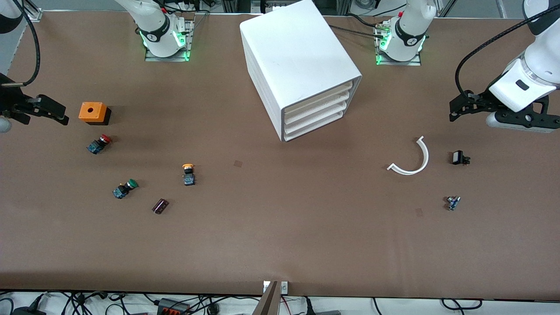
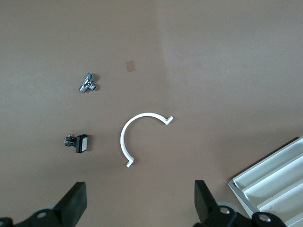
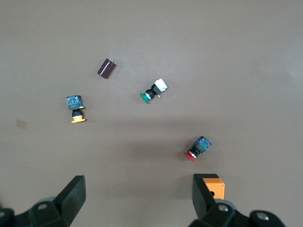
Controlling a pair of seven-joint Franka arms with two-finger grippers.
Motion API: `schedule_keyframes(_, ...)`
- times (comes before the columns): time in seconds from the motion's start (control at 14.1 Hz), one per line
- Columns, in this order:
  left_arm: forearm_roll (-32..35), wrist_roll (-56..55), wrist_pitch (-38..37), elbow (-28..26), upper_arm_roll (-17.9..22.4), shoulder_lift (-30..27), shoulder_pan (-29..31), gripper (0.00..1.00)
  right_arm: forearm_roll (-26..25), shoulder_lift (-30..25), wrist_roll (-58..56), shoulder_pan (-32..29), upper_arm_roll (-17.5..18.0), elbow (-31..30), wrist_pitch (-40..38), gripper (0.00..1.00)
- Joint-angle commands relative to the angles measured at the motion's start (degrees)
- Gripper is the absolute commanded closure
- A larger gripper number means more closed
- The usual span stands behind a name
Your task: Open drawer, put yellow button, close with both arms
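Observation:
The white cabinet (image 1: 302, 65) stands at the middle of the table, its four cream drawer fronts (image 1: 315, 111) all shut; a corner shows in the left wrist view (image 2: 274, 182). The yellow button (image 1: 188, 173) lies on the table nearer the front camera than the cabinet, toward the right arm's end; it also shows in the right wrist view (image 3: 75, 109). My right gripper (image 1: 43, 111) is open and empty over the table's edge beside an orange box (image 1: 92, 112); its fingers are wide apart (image 3: 138, 198). My left gripper (image 1: 457, 109) is open and empty over the left arm's end (image 2: 139, 203).
A red-capped button (image 1: 99, 143), a green-capped button (image 1: 124, 188) and a dark cylinder (image 1: 160, 206) lie near the yellow one. A white curved strip (image 1: 411, 159), a small black part (image 1: 459, 158) and a small metal part (image 1: 453, 202) lie toward the left arm's end.

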Motion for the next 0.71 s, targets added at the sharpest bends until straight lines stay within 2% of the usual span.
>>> schedule_keyframes(0.0, 0.63, -0.67, -0.44, -0.55, -0.15, -1.05, -0.07, 0.00, -0.49, -1.39, 0.92, 0.07, 0.29, -1.51, 0.75, 0.00)
schedule_keyframes(0.35, 0.55, -0.67, -0.53, -0.55, -0.15, -1.05, -0.07, 0.00, -0.49, -0.43, 0.22, 0.16, 0.29, -1.24, 0.66, 0.00)
schedule_keyframes(0.64, 0.55, -0.67, -0.61, -0.47, -0.15, -1.05, -0.07, 0.00, 0.03, 4.66, -0.05, 1.47, 0.38, -0.80, 1.01, 0.00)
